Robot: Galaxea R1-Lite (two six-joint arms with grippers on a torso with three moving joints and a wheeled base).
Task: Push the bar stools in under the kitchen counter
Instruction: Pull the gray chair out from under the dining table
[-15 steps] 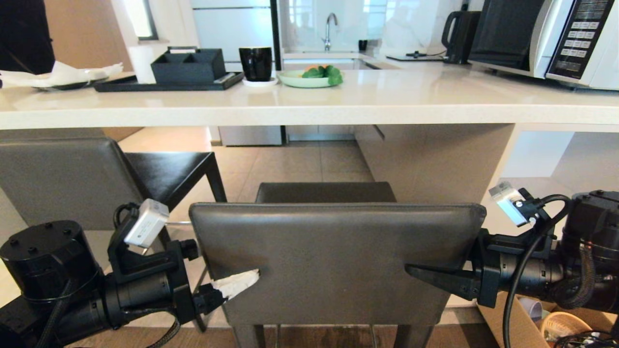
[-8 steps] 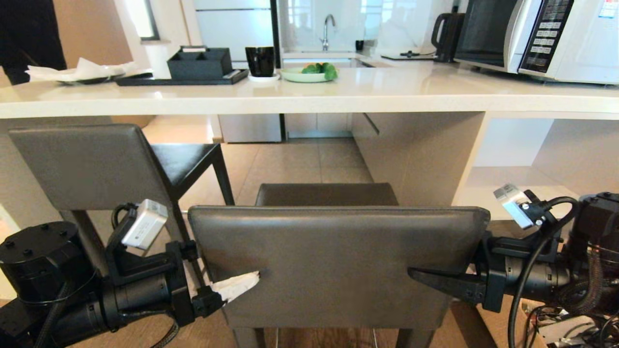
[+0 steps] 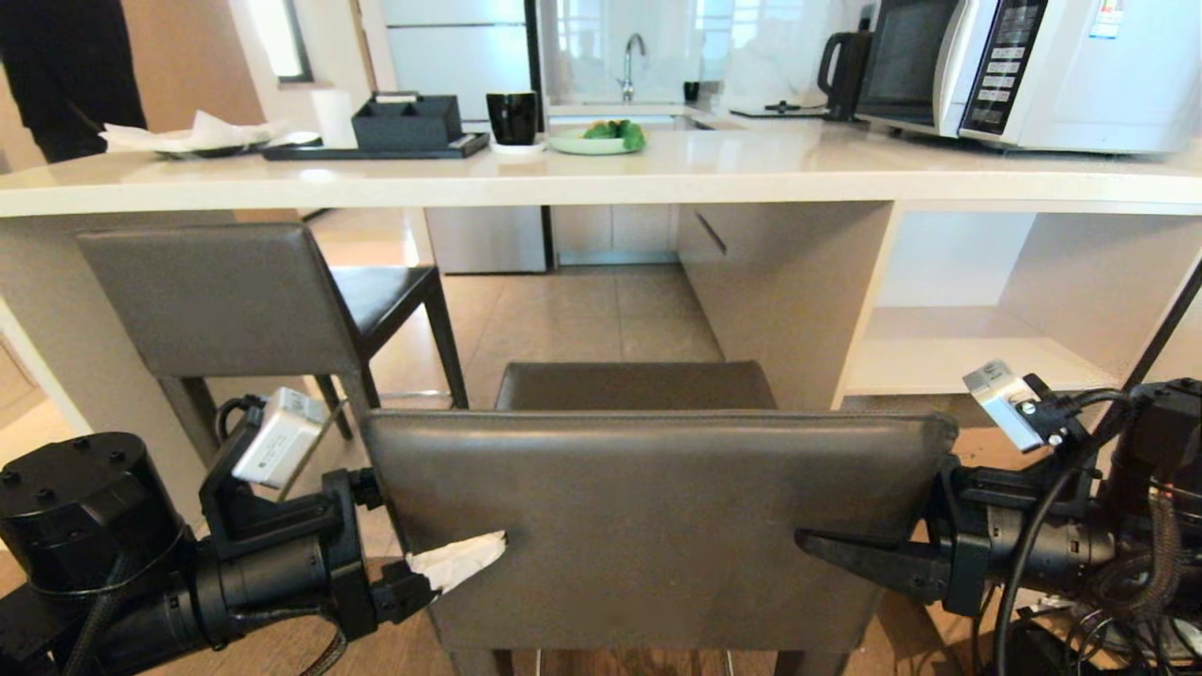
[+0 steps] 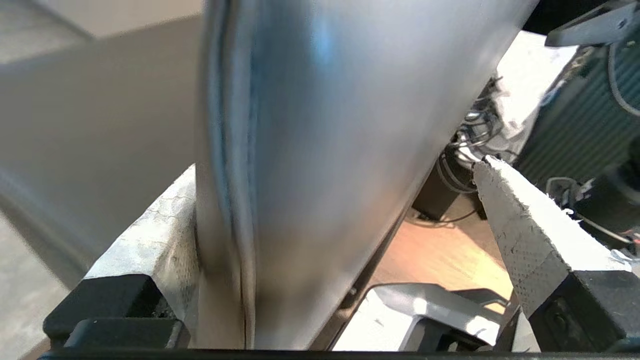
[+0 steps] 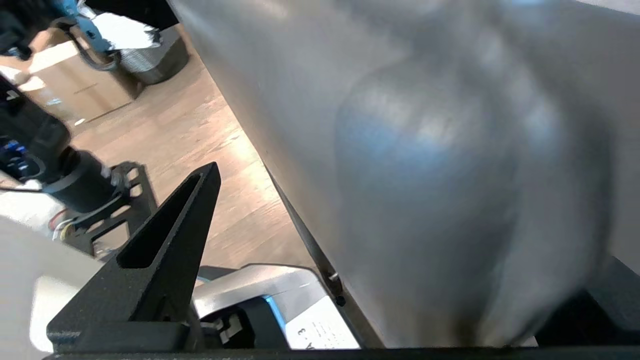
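Bar stools: our left gripper [image 3: 470,554] and right gripper [image 3: 826,549] straddle the near stool's backrest [image 3: 657,507], jaws wide, gripping nothing. We read no legible labels on the microwave [image 3: 1033,70] standing on the bench [image 3: 657,174].

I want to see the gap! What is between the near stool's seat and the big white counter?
In the head view, only bare tiled floor lies between the near stool and the counter.

Bright daylight from the far window [image 3: 648,42] glares off the counter [image 3: 657,169]; both wrist views are blurred.
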